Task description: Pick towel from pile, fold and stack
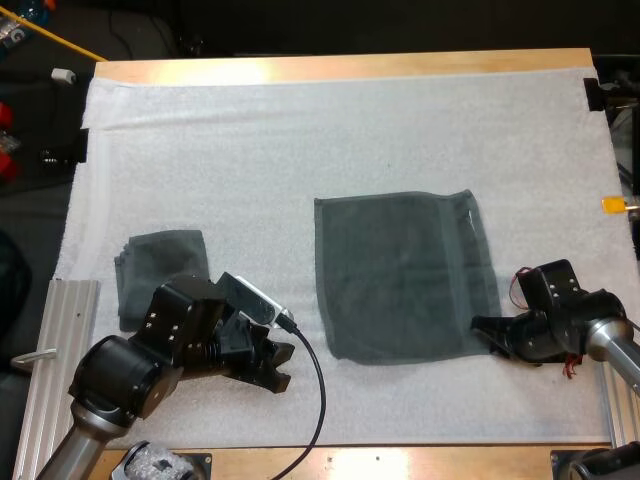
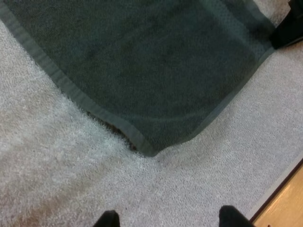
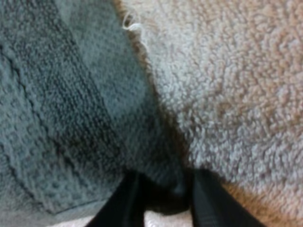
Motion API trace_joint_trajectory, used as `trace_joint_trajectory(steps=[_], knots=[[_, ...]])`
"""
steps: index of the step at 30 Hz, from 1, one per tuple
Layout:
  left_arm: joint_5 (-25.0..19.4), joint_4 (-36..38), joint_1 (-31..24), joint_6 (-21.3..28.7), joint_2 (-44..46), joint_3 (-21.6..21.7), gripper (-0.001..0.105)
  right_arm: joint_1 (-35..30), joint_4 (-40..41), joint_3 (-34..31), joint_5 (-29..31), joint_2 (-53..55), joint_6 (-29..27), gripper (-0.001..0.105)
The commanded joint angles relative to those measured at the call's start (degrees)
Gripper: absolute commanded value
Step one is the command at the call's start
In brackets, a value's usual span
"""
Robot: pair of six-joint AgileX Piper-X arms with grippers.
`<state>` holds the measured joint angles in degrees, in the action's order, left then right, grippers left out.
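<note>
Towel [image 1: 400, 275] lies flat, unfolded, mid-mat [image 1: 300, 130]; a folded stack [image 1: 160, 265] sits left. Right tool [image 1: 485, 332] pinches the towel's near corner; left tool [image 1: 283, 368], wide, hovers by the other. Folding and stacking are not yet done.

On the mat [image 1: 300, 130] the spread towel [image 1: 400, 275] lies right of the folded towel [image 1: 160, 265], with the right gripper [image 1: 482, 328] at its near right corner.

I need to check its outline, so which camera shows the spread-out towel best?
The high view: nearly the whole spread towel lies flat in sight there. The left wrist view shows one corner of it; the right wrist view shows a corner pinched by the right gripper.
</note>
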<state>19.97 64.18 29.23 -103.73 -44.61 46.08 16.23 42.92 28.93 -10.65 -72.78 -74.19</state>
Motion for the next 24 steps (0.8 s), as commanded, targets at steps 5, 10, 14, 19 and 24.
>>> trace_joint_trajectory(steps=[5,10,14,19,24], knots=[[0.4,-0.2,-0.1,0.7,0.0,0.0,0.044,0.1,-0.4,-0.1,-1.2,-0.7,-0.1,0.0],[2.0,-0.2,-0.1,4.1,-1.4,0.0,0.044,0.1,1.4,-0.1,-1.2,-0.3,-0.1,0.0],[2.2,-0.2,-0.1,7.5,-5.0,0.0,0.044,0.1,2.7,-0.1,-1.2,1.0,-0.6,0.0],[1.7,-0.3,4.2,10.4,-11.2,0.0,0.044,0.1,2.7,-0.1,-1.2,2.3,-0.6,0.0],[-6.8,-4.0,12.7,10.4,-17.1,0.0,0.044,0.1,2.9,-0.1,-1.2,2.3,-0.6,0.0]])
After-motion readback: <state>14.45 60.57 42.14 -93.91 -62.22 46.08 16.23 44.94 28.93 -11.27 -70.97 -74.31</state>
